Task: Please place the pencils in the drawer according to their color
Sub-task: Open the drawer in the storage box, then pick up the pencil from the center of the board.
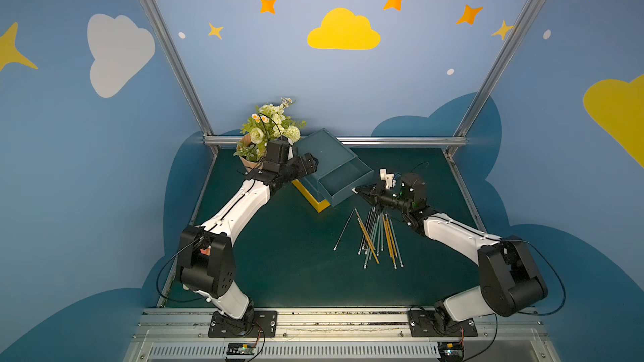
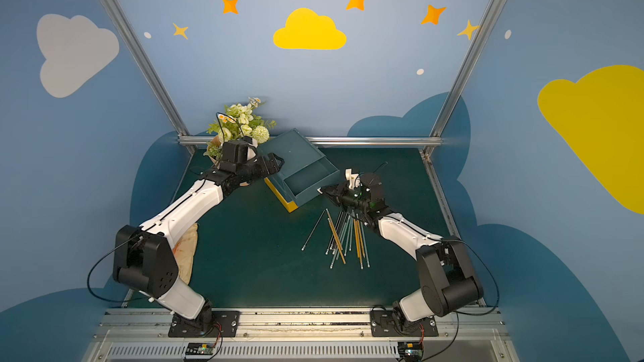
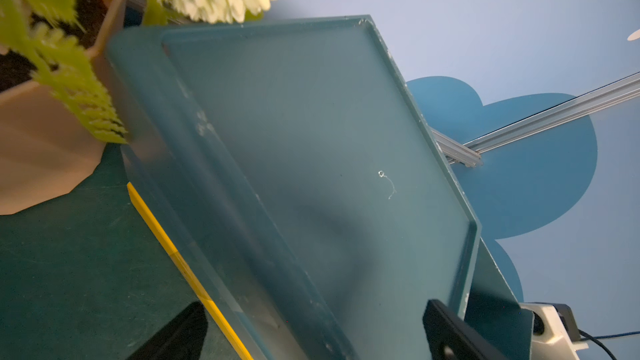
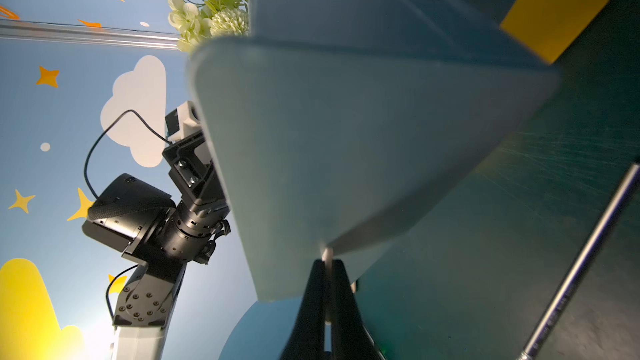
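Several yellow, black and pale grey-green pencils (image 1: 374, 235) (image 2: 345, 238) lie fanned on the green mat in front of a teal drawer cabinet (image 1: 320, 149) (image 3: 311, 133). Its upper teal drawer (image 1: 348, 196) (image 2: 310, 195) (image 4: 346, 133) is pulled out and looks empty; a yellow drawer (image 1: 313, 200) (image 4: 554, 19) sits below it. My right gripper (image 1: 359, 190) (image 2: 322, 189) (image 4: 327, 264) is shut on the small pale handle at the drawer's front. At the cabinet's left side, my left gripper (image 1: 310, 163) (image 2: 277, 161) (image 3: 315, 337) stands open, its fingers (image 3: 450, 337) astride the cabinet's edge. One grey pencil (image 4: 585, 261) shows in the right wrist view.
A pot of artificial flowers (image 1: 268, 130) (image 2: 240, 127) (image 3: 45, 154) stands just behind my left wrist, touching the cabinet's back corner. A beige cloth (image 2: 188, 252) lies at the mat's left edge under my left arm. A metal rail (image 1: 400, 141) bounds the back.
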Motion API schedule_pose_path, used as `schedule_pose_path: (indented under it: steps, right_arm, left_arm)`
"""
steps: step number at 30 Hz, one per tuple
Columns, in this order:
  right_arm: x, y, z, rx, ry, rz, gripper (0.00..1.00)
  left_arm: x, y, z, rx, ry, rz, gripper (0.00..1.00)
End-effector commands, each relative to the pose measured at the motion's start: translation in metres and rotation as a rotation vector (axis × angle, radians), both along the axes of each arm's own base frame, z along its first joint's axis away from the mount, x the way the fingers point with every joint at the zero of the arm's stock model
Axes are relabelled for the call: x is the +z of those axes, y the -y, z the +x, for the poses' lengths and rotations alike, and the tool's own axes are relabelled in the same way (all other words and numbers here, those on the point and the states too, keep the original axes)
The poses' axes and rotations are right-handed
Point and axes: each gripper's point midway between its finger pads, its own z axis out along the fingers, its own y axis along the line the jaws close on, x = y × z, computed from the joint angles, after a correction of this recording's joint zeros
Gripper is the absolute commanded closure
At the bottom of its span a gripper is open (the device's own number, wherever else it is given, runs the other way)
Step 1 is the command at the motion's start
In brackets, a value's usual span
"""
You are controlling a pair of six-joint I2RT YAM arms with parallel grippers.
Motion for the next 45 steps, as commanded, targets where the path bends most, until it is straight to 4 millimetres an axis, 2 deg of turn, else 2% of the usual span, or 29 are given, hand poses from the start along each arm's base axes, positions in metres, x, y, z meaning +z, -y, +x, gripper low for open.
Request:
schedule_pose_path:
  steps: [1, 10, 11, 12, 14, 16, 18, 20, 24, 29, 35, 39, 45]
  right_arm:
    - [-0.007, 0.004, -0.017, 0.048, -0.016, -0.042, 1.00]
    - [-0.019, 0.006, -0.021, 0.066, -0.055, -0.048, 1.00]
    - [-0.018, 0.005, -0.021, 0.067, -0.054, -0.047, 0.96]
    - [-0.018, 0.006, -0.020, 0.067, -0.053, -0.048, 0.84]
    - [-0.016, 0.007, -0.021, 0.073, -0.055, -0.058, 0.55]
    - [-0.014, 0.010, -0.024, 0.074, -0.050, -0.077, 0.38]
    - [-0.013, 0.016, -0.030, 0.078, -0.049, -0.108, 0.29]
    - [-0.011, 0.024, -0.038, 0.079, -0.043, -0.152, 0.25]
    - [-0.022, 0.042, -0.061, 0.109, -0.068, -0.293, 0.25]
    - [-0.061, 0.069, -0.094, 0.194, -0.134, -0.577, 0.31]
    - [-0.105, 0.072, -0.125, 0.371, -0.166, -0.831, 0.46]
    - [-0.124, 0.069, -0.133, 0.444, -0.152, -0.948, 0.55]
    - [-0.137, 0.059, -0.126, 0.489, -0.121, -1.040, 0.65]
  left_arm:
    - [-0.004, 0.005, 0.001, -0.014, -0.005, -0.010, 0.00]
    - [-0.002, 0.008, 0.000, -0.017, 0.001, -0.011, 0.00]
    - [-0.002, 0.007, 0.001, -0.016, 0.001, -0.013, 0.00]
    - [-0.001, 0.008, 0.001, -0.017, 0.002, -0.013, 0.00]
    - [0.002, 0.008, 0.001, -0.019, 0.005, -0.018, 0.00]
    - [0.006, 0.010, 0.000, -0.023, 0.012, -0.024, 0.00]
    - [0.011, 0.009, -0.001, -0.023, 0.020, -0.027, 0.00]
    - [0.019, 0.009, -0.004, -0.027, 0.032, -0.034, 0.00]
    - [0.032, 0.009, -0.015, -0.040, 0.053, -0.043, 0.00]
    - [0.041, 0.008, -0.036, -0.064, 0.060, -0.029, 0.00]
    - [0.040, 0.009, -0.057, -0.082, 0.063, -0.013, 0.00]
    - [0.037, 0.008, -0.062, -0.081, 0.057, -0.011, 0.00]
    - [0.030, 0.008, -0.064, -0.081, 0.042, -0.015, 0.00]
